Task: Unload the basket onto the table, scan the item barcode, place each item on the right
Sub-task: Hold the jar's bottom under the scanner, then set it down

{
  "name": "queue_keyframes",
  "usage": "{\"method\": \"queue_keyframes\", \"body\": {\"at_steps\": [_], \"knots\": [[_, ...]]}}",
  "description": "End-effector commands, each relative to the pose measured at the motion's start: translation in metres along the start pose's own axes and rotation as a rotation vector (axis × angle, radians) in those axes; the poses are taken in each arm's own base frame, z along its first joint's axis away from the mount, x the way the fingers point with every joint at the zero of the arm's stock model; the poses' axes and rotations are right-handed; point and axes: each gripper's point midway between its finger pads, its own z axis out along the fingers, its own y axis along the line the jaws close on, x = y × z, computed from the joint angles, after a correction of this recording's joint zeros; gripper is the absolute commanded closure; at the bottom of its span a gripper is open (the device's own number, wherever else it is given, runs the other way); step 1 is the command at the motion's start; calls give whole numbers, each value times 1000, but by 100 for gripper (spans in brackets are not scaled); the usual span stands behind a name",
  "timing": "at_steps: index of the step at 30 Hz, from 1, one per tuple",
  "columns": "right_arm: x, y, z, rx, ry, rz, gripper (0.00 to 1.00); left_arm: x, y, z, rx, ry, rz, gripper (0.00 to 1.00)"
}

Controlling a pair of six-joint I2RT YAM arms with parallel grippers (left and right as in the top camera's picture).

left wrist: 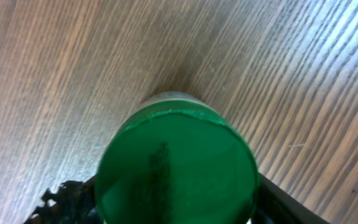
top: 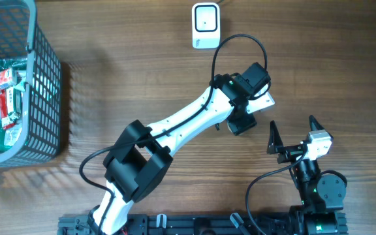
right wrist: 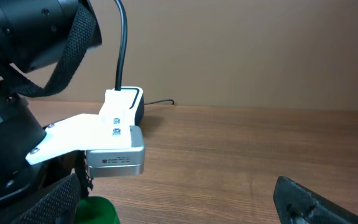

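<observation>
The item is a green round container (left wrist: 176, 168) held just above the wooden table; its flat green top fills the lower middle of the left wrist view. My left gripper (left wrist: 176, 208) has a dark finger pressed against each side of it. From overhead the left gripper (top: 243, 121) covers the item. In the right wrist view a green edge of the item (right wrist: 95, 211) shows low on the left, under the left arm's camera block. The white barcode scanner (top: 205, 25) sits at the far edge, cable trailing right. My right gripper (top: 294, 130) stands open and empty, right of the item.
A grey wire basket (top: 44, 85) with several red, white and green packets (top: 5, 98) stands at the left edge. The left arm stretches diagonally across the middle of the table. A black cable loops above the left wrist.
</observation>
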Motion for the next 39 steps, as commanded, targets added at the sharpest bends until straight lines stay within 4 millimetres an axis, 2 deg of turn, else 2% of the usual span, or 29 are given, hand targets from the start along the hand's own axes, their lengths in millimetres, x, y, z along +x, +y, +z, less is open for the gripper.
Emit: {"method": "queue_keyframes", "body": {"at_steps": [1, 5, 6, 8, 11, 12, 13, 15, 18, 22, 26, 28, 29, 30, 32, 39], "knots": [[-1, -1, 0, 7, -7, -3, 0, -4, 2, 5, 11, -18, -111, 38], [-2, -1, 0, 7, -7, -2, 0, -7, 13, 0, -46, -35, -322, 41], [-1, -1, 0, 7, -7, -3, 0, -5, 19, -1, -86, -36, -421, 42], [-1, -1, 0, 7, -7, -3, 0, 6, 31, -4, -168, -23, -658, 37], [-1, -1, 0, 8, -4, -3, 0, 10, 29, -6, -170, -11, -734, 22], [0, -1, 0, 7, -2, -2, 0, 9, 29, -9, -169, -17, -734, 3], [0, -1, 0, 7, 0, -2, 0, 8, 29, -11, -169, -26, -733, 0], [0, -1, 0, 7, 1, -2, 0, 1, 30, -17, -165, -55, -714, 0], [1, -1, 0, 7, 2, -2, 0, -9, 31, -21, -162, -91, -596, 0], [1, -1, 0, 7, 2, -2, 0, 0, 27, -17, -163, -42, -497, 1], [1, -1, 0, 7, 2, -2, 0, 6, 19, -13, -159, -5, -470, 7], [1, -1, 0, 7, 2, -2, 0, 6, 16, -12, -157, -1, -465, 17], [1, -1, 0, 8, 2, -1, 0, 6, 15, -12, -156, -1, -462, 27], [1, -1, 0, 7, 2, -2, 0, 5, 14, -11, -156, -1, -461, 30], [1, -1, 0, 8, 2, -2, 0, 5, 13, -11, -155, -7, -496, 39], [1, -1, 0, 8, 2, -2, 0, 3, 24, -12, -217, -56, -776, 36]]}}
